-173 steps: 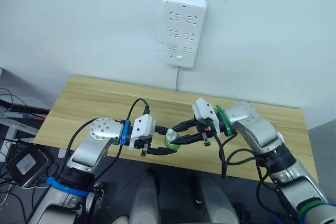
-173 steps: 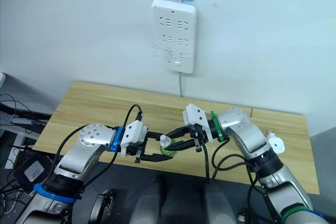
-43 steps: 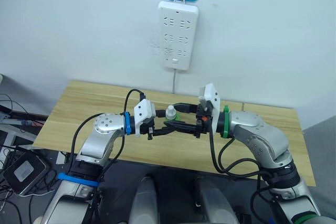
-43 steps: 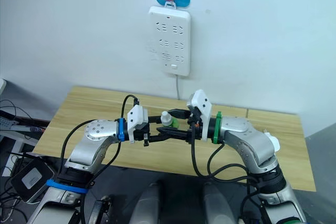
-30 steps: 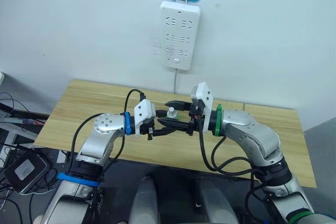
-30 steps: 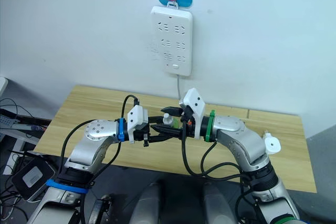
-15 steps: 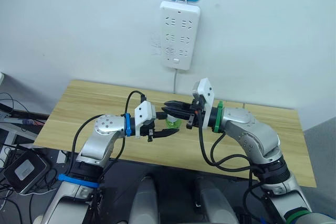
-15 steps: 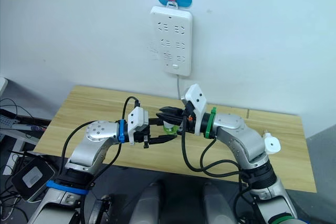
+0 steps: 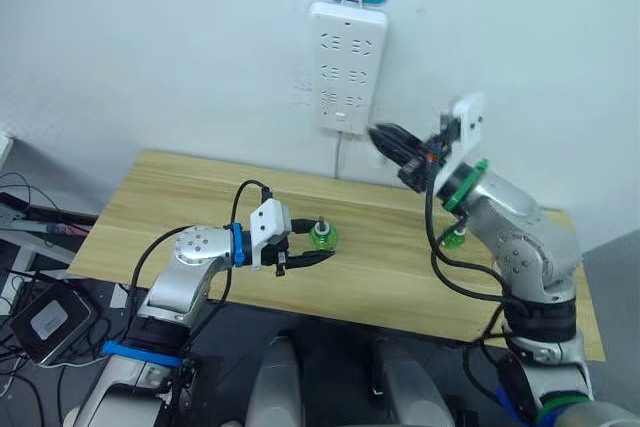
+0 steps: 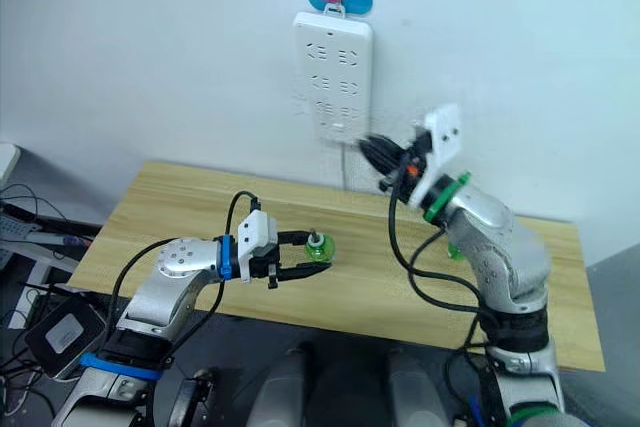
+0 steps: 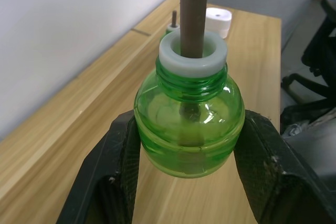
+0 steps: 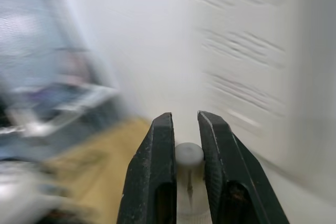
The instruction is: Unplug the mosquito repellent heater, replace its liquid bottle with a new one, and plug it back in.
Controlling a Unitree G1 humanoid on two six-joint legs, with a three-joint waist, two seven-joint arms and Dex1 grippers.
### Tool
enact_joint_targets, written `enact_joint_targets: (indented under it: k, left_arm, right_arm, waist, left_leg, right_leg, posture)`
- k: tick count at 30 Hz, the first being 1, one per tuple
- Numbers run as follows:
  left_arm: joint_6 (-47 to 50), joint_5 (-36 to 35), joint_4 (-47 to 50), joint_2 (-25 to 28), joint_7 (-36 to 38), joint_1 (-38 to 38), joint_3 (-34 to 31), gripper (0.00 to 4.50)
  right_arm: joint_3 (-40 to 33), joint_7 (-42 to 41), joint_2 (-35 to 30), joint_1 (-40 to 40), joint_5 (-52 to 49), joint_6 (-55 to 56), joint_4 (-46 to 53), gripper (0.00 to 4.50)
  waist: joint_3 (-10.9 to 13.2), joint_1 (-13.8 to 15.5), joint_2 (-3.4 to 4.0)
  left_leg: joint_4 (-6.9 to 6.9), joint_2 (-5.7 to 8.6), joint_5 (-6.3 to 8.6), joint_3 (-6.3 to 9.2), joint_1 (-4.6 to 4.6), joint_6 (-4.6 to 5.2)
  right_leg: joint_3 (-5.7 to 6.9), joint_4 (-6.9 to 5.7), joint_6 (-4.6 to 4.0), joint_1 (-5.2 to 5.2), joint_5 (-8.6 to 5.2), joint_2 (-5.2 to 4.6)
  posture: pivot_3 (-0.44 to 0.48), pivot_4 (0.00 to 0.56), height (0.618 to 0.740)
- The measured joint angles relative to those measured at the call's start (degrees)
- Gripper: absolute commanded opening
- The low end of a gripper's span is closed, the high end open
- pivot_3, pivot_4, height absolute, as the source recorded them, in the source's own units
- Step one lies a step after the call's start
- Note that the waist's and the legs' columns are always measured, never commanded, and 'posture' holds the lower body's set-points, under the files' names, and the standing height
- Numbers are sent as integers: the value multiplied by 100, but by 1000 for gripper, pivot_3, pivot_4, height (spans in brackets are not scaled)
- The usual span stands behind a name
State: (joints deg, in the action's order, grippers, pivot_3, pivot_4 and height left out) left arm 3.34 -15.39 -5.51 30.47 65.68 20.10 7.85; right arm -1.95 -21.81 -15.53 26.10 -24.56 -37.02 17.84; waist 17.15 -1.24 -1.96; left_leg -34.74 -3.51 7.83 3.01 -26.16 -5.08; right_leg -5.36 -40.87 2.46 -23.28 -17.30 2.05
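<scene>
Wick-topped green bottle [image 11: 189,127] in left tool [image 11: 186,182]

Between the black fingers of the left gripper [image 11: 189,182] sits a clear green plastic bottle [image 11: 189,129] with a white collar and grey-brown wick, above a pale wood-grain worktop [image 9: 180,197].

Even, bright indoor light with soft shadows; the right wrist view is heavily motion-blurred, the others sharp
</scene>
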Motion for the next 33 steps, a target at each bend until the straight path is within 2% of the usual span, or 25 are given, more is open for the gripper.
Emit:
enact_joint_targets:
  k: [4, 9, 14, 19, 23, 33]
  left_arm:
    - [27, 0, 18, -3, -51, 11, -41, 2202]
    - [182, -14, 216, -12, -104, 4, -27, 2202]
    - [448, -65, 561, 195, -115, -137, -72, 2202]
    - [791, -257, 899, 271, -268, -221, -281, 2202]
    - [1051, -283, 1111, 308, -420, -221, -360, 2202]
    - [1508, -478, 1434, 323, -518, -159, -359, 2202]
  right_arm:
    - [351, 314, 156, -766, 997, 1227, -1070, 322]
    - [297, 805, 473, -742, 1640, 2620, -2364, 322]
    - [306, 1043, 783, -612, 1885, 3473, -3444, 322]
    - [238, 1337, 797, -593, 2077, 4029, -3944, 322]
    - [192, 1472, 857, -592, 2122, 4277, -4130, 322]
    - [90, 1823, 978, -373, 2174, 4708, -4564, 322]
  waist:
    - [1, -84, 1]
    - [1, -148, 2]
    - [11, -126, 10]
    - [122, -43, 40]
    - [261, -31, 55]
    - [465, -6, 61]
  left_leg:
    - [0, -6, 1, -20, 4, 1]
    - [2, -12, 0, -20, 12, 1]
    - [13, -10, 0, -20, 12, 1]
    - [13, -10, 0, -25, 15, 1]
    - [13, -10, 0, -27, 16, 1]
    - [52, -11, 1, -26, 16, -1]
  right_leg:
    - [-18, -2, 0, -7, 0, 2]
    - [-20, -10, 0, -6, 0, 11]
    - [-22, -6, -2, -7, -2, 10]
    - [-30, -4, -8, -7, -6, 10]
    - [-35, -5, -12, -7, -10, 10]
    - [-31, -1, -17, -20, -18, 9]
  posture:
    - [32, 254, 740]
    - [50, 271, 740]
    - [83, 330, 740]
    - [109, 396, 740]
    - [119, 429, 740]
    - [127, 443, 740]
